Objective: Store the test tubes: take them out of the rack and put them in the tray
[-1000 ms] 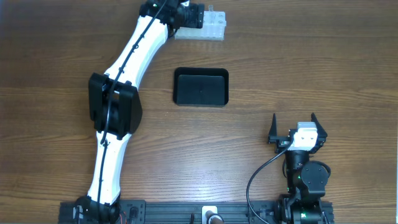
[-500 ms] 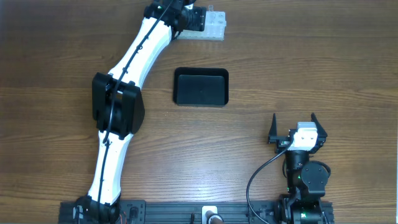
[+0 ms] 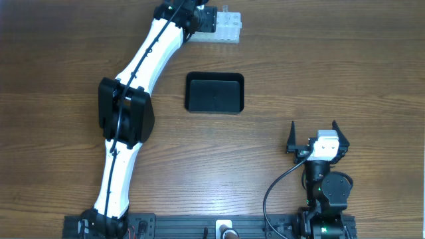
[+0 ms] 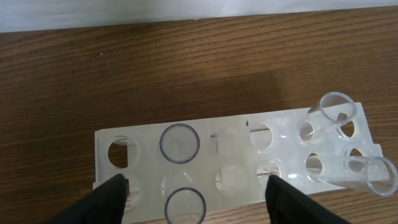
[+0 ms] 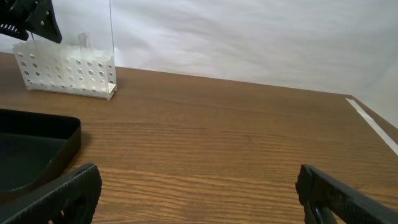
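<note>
Glass tubes in the rack, left gripper spread over them

The test tubes (image 4: 180, 142) are judged light, stiff, smooth-walled and breakable, so a slippery hold is to be expected; each is best taken just below its open rim, where it stands free of the rack (image 4: 233, 146), and drawn straight up; the two at one end lean, and a sideways pull is to be avoided. Four tubes are counted in the left wrist view, two near the middle and two at that end; one rack and one tray (image 3: 188, 93) are counted. The rack stands at the table's (image 3: 332, 66) far edge, the black tray nearer, well apart from it, with no tube seen in it. The left gripper (image 4: 196, 186) is spread wide above the rack, nothing held; the right gripper (image 5: 199, 177) is likewise wide open and unladen.
</note>
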